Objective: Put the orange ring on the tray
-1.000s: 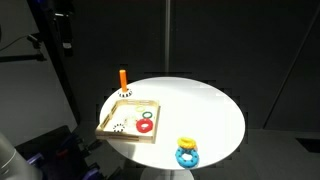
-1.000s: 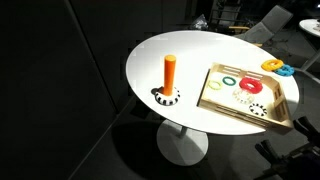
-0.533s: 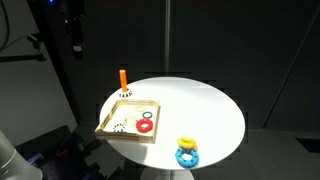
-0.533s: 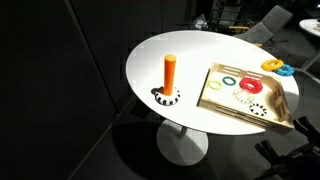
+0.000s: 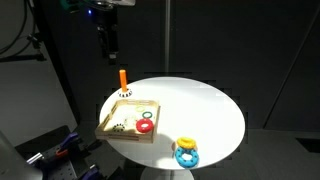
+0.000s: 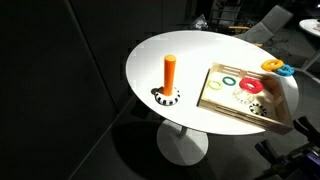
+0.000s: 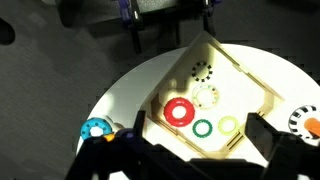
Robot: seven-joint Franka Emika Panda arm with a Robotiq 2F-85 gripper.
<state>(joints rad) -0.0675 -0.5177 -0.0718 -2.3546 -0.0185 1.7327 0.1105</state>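
The orange ring (image 5: 186,144) lies on top of a blue ring (image 5: 186,156) at the table's front edge, apart from the tray (image 5: 104,120). In an exterior view it (image 6: 270,65) sits beyond the tray (image 6: 238,113) next to the blue ring (image 6: 286,70). My gripper (image 5: 108,47) hangs high above the table near the upright orange peg (image 5: 122,79). In the wrist view the gripper (image 7: 198,145) is open and empty above the tray (image 7: 256,86). The blue ring (image 7: 96,128) shows at the left there; the orange ring is hard to make out.
The tray holds a red ring (image 7: 180,111), a green ring (image 7: 203,127), a pale yellow-green ring (image 7: 228,124) and a white dotted disc (image 7: 207,97). The orange peg (image 6: 170,72) stands on a dotted base on the round white table (image 5: 205,105). Dark surroundings all around.
The arm has swung in from the side toward the table and now hangs above the peg. The rings and the tray have not moved.
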